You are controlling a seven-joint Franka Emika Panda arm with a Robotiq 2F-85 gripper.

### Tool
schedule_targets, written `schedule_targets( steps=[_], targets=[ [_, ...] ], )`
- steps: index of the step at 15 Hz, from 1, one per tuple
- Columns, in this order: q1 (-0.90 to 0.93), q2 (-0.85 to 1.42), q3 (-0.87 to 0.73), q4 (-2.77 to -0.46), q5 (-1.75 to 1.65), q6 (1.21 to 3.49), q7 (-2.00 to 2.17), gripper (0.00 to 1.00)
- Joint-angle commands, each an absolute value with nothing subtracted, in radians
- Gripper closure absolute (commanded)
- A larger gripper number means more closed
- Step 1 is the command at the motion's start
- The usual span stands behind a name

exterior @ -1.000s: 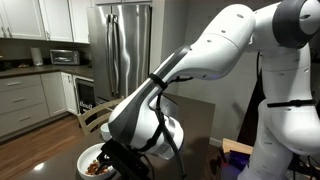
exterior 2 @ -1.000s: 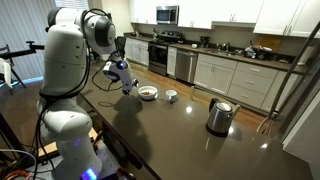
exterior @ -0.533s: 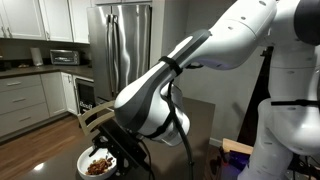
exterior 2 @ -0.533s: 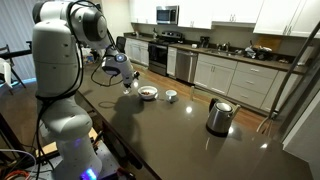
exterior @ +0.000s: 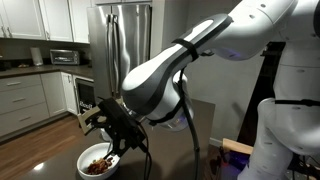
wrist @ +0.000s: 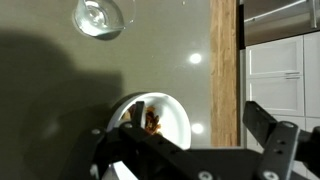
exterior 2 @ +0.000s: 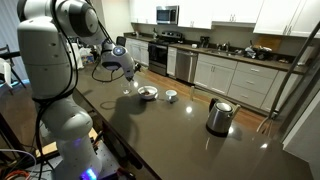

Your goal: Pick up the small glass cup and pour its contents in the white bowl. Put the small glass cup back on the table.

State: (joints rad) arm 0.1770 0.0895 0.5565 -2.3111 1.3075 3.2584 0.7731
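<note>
Lifted higher, the open tool (exterior: 105,128) hangs over the white bowl (wrist: 183,120), small glass cup (wrist: 98,17) apart.

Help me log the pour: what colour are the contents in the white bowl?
Reddish-brown contents in the white bowl; clearest in an exterior view.

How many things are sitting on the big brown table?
3. The small glass cup sits nearest the robot, the white bowl right beside it, and the steel kettle farther along the table. The robot might hide more.
</note>
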Motion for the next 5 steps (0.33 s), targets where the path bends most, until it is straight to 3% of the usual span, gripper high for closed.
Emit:
schedule_targets(
  steps=[1,5],
  targets=[
    [0.189,0.004,0.542,-2.354,1.252,3.238,0.851,0.0],
    [0.246,0.033,0.485,-2.322,1.296,3.253,0.788,0.0]
  ],
)
